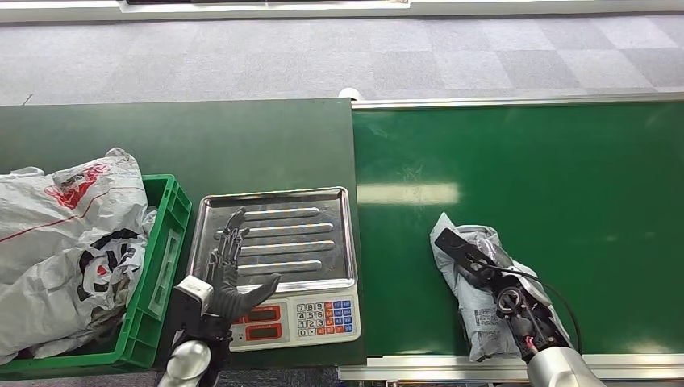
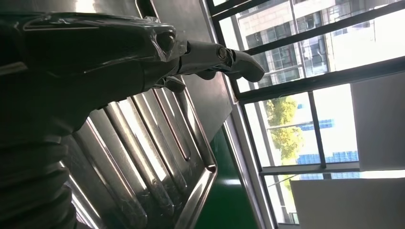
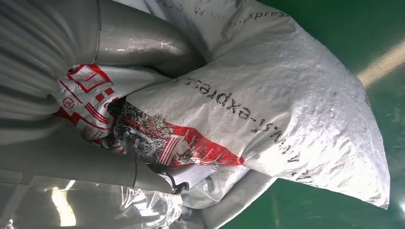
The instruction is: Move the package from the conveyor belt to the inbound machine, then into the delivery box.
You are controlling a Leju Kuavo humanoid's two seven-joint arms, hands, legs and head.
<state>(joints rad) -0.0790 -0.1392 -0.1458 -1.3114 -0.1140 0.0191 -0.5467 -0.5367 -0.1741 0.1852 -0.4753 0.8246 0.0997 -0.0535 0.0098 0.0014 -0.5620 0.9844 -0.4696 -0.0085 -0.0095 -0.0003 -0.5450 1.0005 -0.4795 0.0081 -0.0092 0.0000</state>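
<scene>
A grey plastic package (image 1: 481, 321) with red and black print lies on the green conveyor belt (image 1: 524, 177) near its front edge. My right hand (image 1: 492, 278) lies over it and grips it. In the right wrist view the thumb (image 3: 138, 43) and fingers wrap the crumpled package (image 3: 286, 95), which rests on the belt (image 3: 382, 47). My left hand (image 1: 230, 270) hovers open over the front left of the scale's steel tray (image 1: 298, 218), holding nothing. In the left wrist view the left hand (image 2: 95, 71) hangs just above the ribbed tray (image 2: 157, 157).
The scale's keypad and red displays (image 1: 323, 316) face the front edge. A green crate (image 1: 165, 242) at the left holds several grey parcels (image 1: 64, 242) piled above its rim. A dark green table (image 1: 202, 137) lies behind the scale. Grey carpet lies beyond.
</scene>
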